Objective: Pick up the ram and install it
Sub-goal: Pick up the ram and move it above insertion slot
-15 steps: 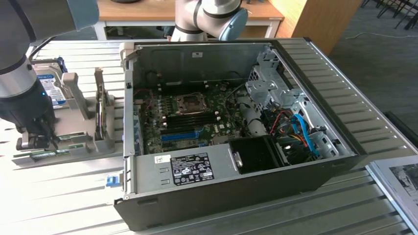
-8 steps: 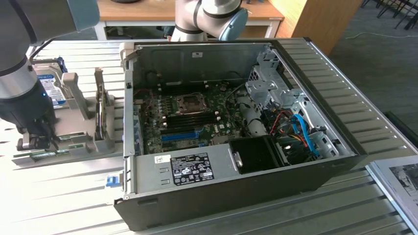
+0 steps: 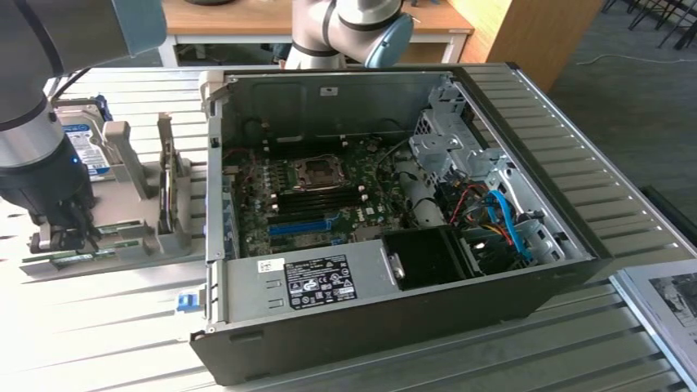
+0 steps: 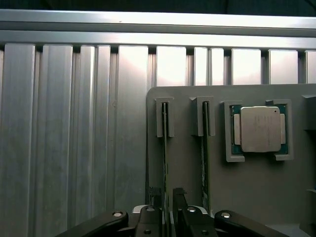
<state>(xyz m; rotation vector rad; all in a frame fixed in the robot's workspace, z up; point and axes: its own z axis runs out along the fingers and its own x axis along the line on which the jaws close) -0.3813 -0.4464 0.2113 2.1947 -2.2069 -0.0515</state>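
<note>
We find the ram [image 4: 165, 148] standing on edge in the slot nearest the edge of the grey holder [image 4: 247, 197]. The holder rests on the bench [image 4: 74, 138], to the exterior view's left of the open computer case [image 3: 523, 302]. The gripper [image 4: 167, 198] is down over the holder, and its fingers [image 4: 155, 196] straddle the stick, one to each flat face. They are parted and, as far as we can judge, grip nothing. The stick's long axis runs straight away from the fingers along the slot, so the jaws stand across its thin dimension. A second stick [image 4: 204, 163] stands parallel just beside it, outside the fingers, with the CPU [image 4: 259, 128] beyond. The ram is not yet lifted from its slot.
</note>
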